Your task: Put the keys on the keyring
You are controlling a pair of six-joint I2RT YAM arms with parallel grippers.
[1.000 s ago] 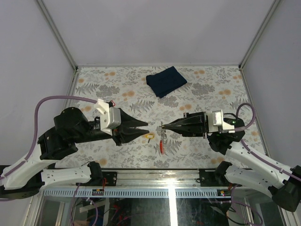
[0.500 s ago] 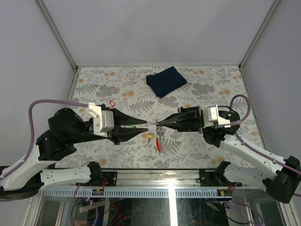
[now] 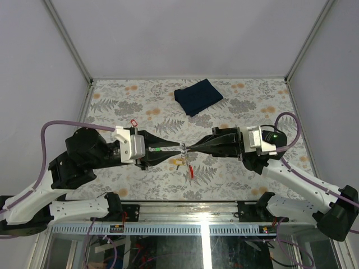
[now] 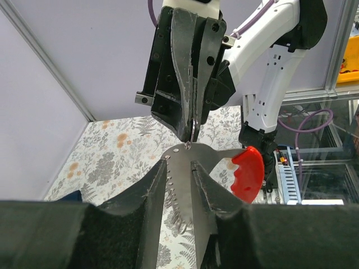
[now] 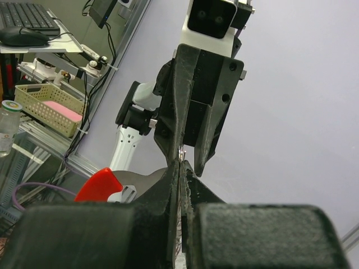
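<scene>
My left gripper [image 3: 179,149] is slightly open and holds nothing. The green-headed key lies on the table, seen through the gap between the fingers. My right gripper [image 3: 188,148] is shut on the thin silvery keyring [image 4: 192,126]. Its red tag [image 3: 192,171] hangs below and also shows in the left wrist view [image 4: 247,174] and the right wrist view [image 5: 100,185]. The two gripper tips meet above the table's front middle, with the left gripper's open fingertips at the ring. The yellow-headed key [image 3: 178,162] lies on the table just below them.
A folded dark blue cloth [image 3: 197,96] lies at the back middle of the flowered table [image 3: 252,106]. A small red loop [image 3: 133,122] sits by the left arm. Metal frame posts stand at the back corners.
Both grippers have closed in on each other until their tips meet. The right gripper brought the ring to the left, up to the left gripper. The red tag has shifted slightly.
</scene>
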